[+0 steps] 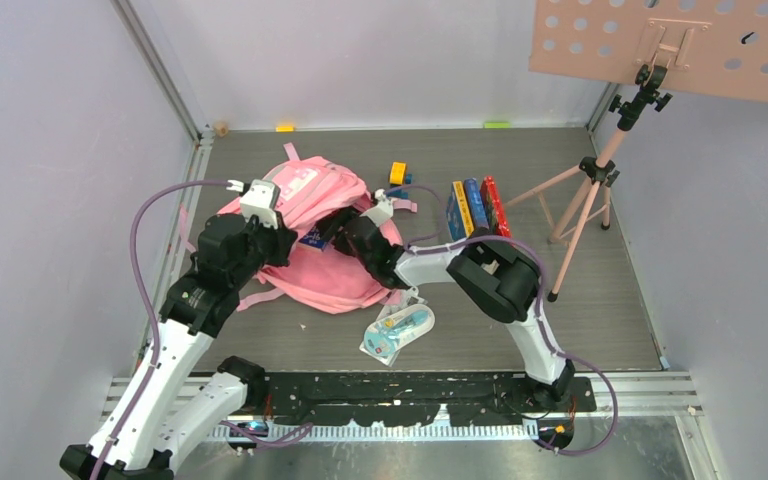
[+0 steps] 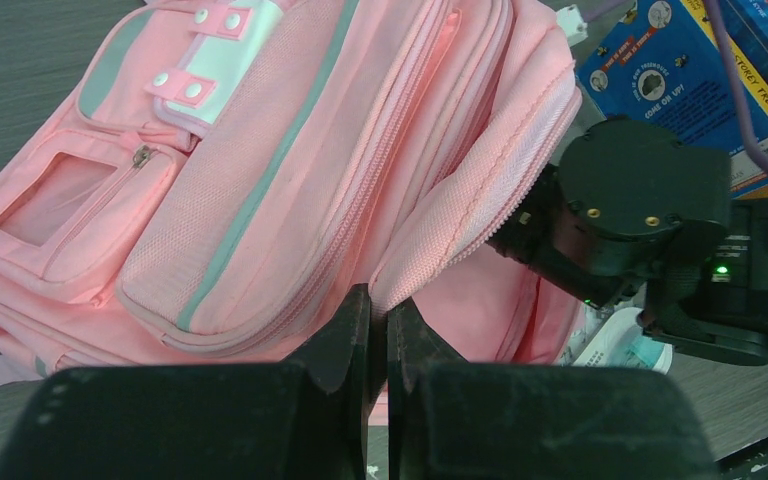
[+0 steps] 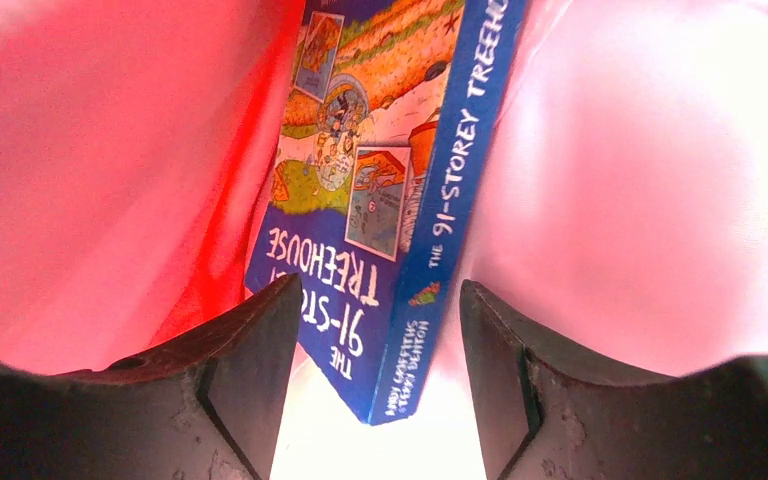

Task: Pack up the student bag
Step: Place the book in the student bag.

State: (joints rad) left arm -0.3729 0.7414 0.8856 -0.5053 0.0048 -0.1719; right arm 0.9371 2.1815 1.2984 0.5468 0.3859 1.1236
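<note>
The student bag, a large soft pink fabric backpack with grey-green stripes and white snap tabs, lies left of centre on the dark grey wood-grain table, front pockets upward and its mouth turned toward the right arm. The left gripper has its two black fingers pressed together on the zippered edge of the bag's opening flap, pinching the pink fabric between them. The right gripper sits inside the mouth with pink lining all round it, its fingers spread wide. A blue paperback book titled "The 91-Storey Treehouse" stands between them, with a clear gap between its spine and the right-hand finger. Whether its cover touches the other finger I cannot tell. From above, a corner of this book shows at the bag's mouth between the two grippers.

Right of the bag a row of three upright books, two blue and one red, stands side by side. A small yellow block lies behind the bag, near that row. A flat white-and-teal package lies just in front of the bag, beside the right arm. A pink tripod music stand stands at the far right, well apart from the bag
</note>
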